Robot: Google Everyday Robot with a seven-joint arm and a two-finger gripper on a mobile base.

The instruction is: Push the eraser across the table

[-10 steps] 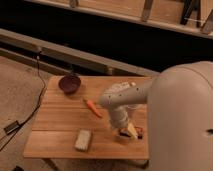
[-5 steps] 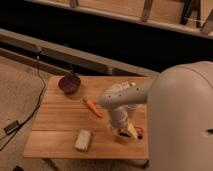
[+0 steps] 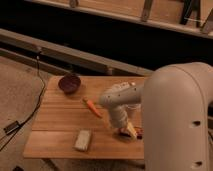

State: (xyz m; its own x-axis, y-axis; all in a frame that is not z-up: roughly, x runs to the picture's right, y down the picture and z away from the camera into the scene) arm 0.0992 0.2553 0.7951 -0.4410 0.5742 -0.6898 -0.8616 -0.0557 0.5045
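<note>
The eraser (image 3: 137,133) shows only as a small dark sliver with a reddish edge on the light-wood table (image 3: 60,122), near the front right, mostly hidden behind the arm. My gripper (image 3: 127,131) is lowered to the tabletop right beside the eraser, on its left, at the end of the white arm (image 3: 120,97). The arm's big pale shoulder fills the right side of the view.
A pale cream spongy block (image 3: 83,140) lies near the front edge. An orange carrot (image 3: 93,107) lies mid-table, just left of the arm. A dark maroon bowl (image 3: 69,83) stands at the back left corner. A cable (image 3: 30,115) runs along the floor at left.
</note>
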